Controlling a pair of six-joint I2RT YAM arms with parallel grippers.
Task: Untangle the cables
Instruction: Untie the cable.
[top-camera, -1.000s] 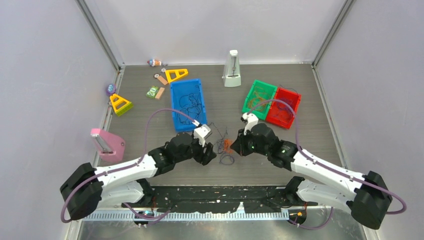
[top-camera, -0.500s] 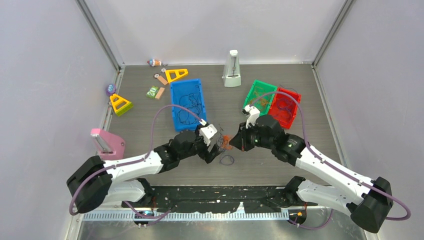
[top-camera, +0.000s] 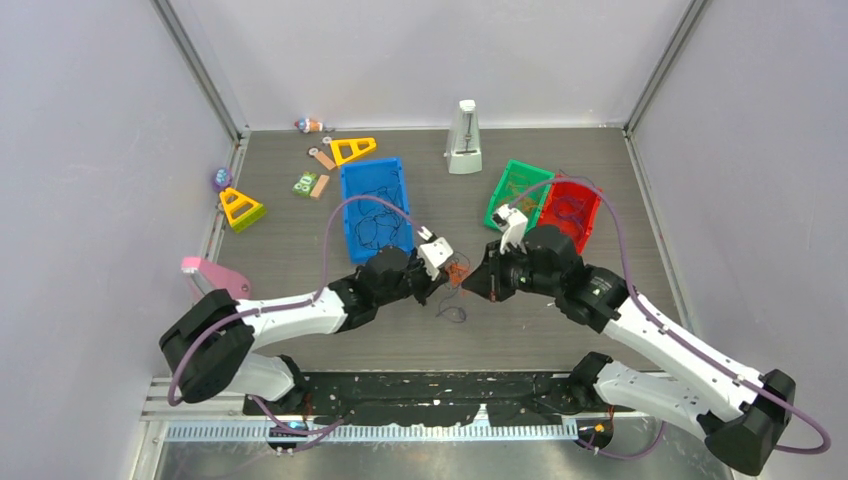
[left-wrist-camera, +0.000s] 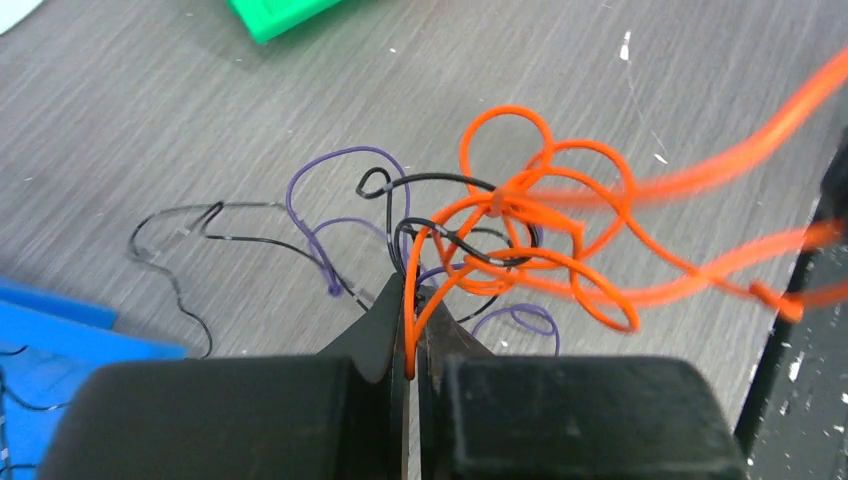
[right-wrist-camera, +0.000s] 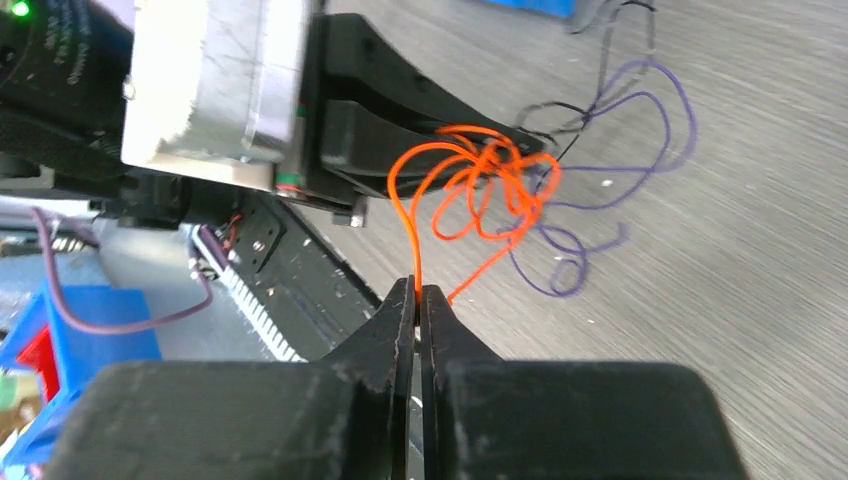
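The cables (top-camera: 457, 272) are a small knot of thin orange, black and purple strands, hanging between my two grippers just above the table's middle. In the left wrist view the orange loops (left-wrist-camera: 510, 210) tangle with a black strand (left-wrist-camera: 440, 180) and a purple strand (left-wrist-camera: 330, 190). My left gripper (left-wrist-camera: 412, 290) is shut on an orange strand, which runs down between its fingers. My right gripper (right-wrist-camera: 418, 290) is shut on another orange strand of the same knot (right-wrist-camera: 480, 180). In the top view the left gripper (top-camera: 443, 268) and the right gripper (top-camera: 472, 280) almost face each other. A purple loop (top-camera: 455, 315) lies on the table below.
A blue tray (top-camera: 372, 205) with dark strands stands just behind the left arm. A green tray (top-camera: 517, 190) and a red tray (top-camera: 570, 215) stand behind the right arm. A white metronome (top-camera: 465, 140), yellow triangles (top-camera: 242, 208) and a pink object (top-camera: 205, 270) stand around the edges.
My left gripper was open and has shut on an orange strand. My right gripper has moved up, carrying the knot with it; the purple loop stayed on the table.
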